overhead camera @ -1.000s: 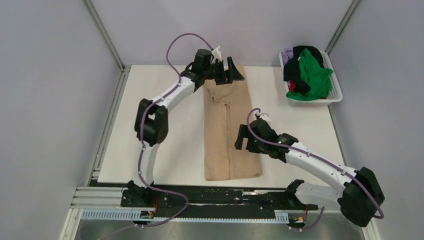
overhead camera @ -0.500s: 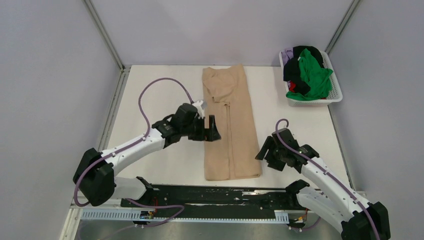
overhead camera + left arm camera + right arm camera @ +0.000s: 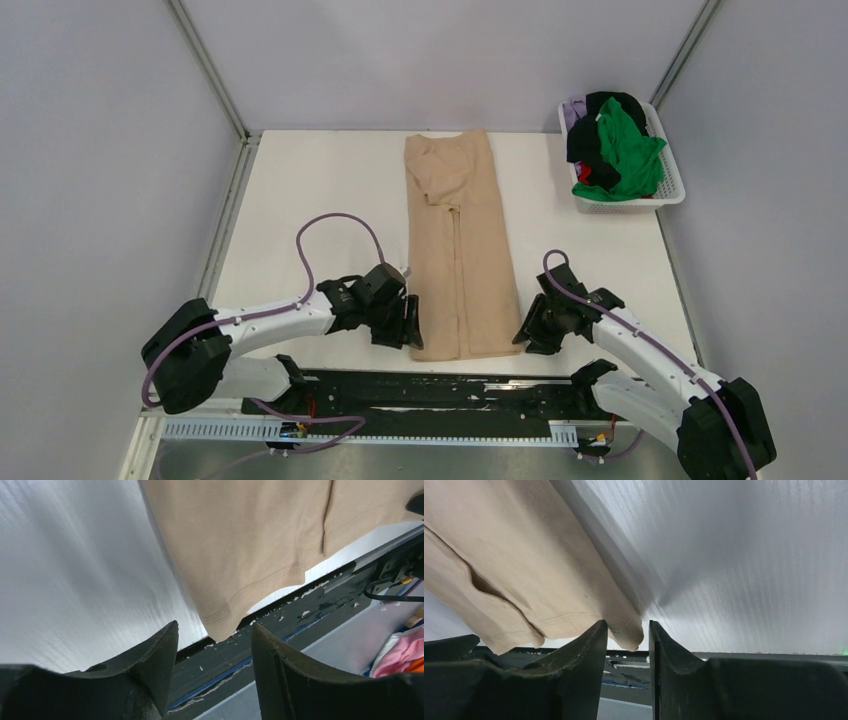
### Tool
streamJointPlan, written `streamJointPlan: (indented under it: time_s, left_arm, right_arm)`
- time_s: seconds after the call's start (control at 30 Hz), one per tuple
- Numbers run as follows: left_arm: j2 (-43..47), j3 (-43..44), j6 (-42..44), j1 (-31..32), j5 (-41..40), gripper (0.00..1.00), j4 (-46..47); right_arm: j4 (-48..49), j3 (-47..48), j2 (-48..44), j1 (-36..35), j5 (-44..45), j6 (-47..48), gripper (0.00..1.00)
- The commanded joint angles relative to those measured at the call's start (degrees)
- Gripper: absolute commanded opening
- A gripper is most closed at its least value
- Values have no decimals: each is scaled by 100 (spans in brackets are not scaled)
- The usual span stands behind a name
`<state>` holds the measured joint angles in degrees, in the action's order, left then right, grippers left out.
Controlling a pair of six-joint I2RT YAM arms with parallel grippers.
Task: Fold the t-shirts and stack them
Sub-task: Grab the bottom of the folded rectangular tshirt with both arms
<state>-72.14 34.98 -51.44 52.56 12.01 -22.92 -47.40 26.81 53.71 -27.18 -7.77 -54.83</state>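
Your left gripper point(image 3: 215, 630): fingers spread, corner of tan t-shirt point(image 3: 460, 250) hem just ahead of tips. Right gripper point(image 3: 626, 626): fingers parted, narrow gap, other hem corner at tips. Wrist views show this. Top view alone shows basket point(image 3: 672, 175), green t-shirt point(image 3: 628, 150) inside, well beyond right gripper. White table point(image 3: 310, 200), grey walls point(image 3: 100, 150).

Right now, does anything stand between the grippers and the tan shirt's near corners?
Nothing visible does. The left gripper and right gripper each sit open at a near corner of the tan shirt.
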Motion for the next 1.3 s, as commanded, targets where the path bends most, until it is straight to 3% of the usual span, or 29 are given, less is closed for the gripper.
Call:
streamJointPlan:
  time_s: [0.0,0.17,0.47,0.63,0.77,0.87,1.1,1.27]
  left_arm:
    - [-132,23,-345,187,75,61,249]
    - [-352,-16,-406,369,103,53,224]
    - [-618,-75,-452,446,-16,47,295]
    - [-888,-22,-363,448,-75,45,406]
    - [-1039,26,-343,446,153,29,508]
    - [-895,79,-298,501,243,1,461]
    - [-530,341,-56,478,559,0,948]
    - [-768,813,357,50,628,0,880]
  right_arm:
    - [-8,-79,-56,11,-215,-171,34]
    - [189,-325,-136,6,-477,-110,25]
    - [992,-715,69,-216,-1004,-179,5]
    - [1030,-644,107,-266,-945,-128,3]
    - [1031,-655,-8,-270,-940,-134,0]
    - [1098,-607,-188,-270,-993,36,0]
    - [1304,-244,-748,-270,-1126,423,0]
    - [1648,55,-460,-253,-800,491,0]
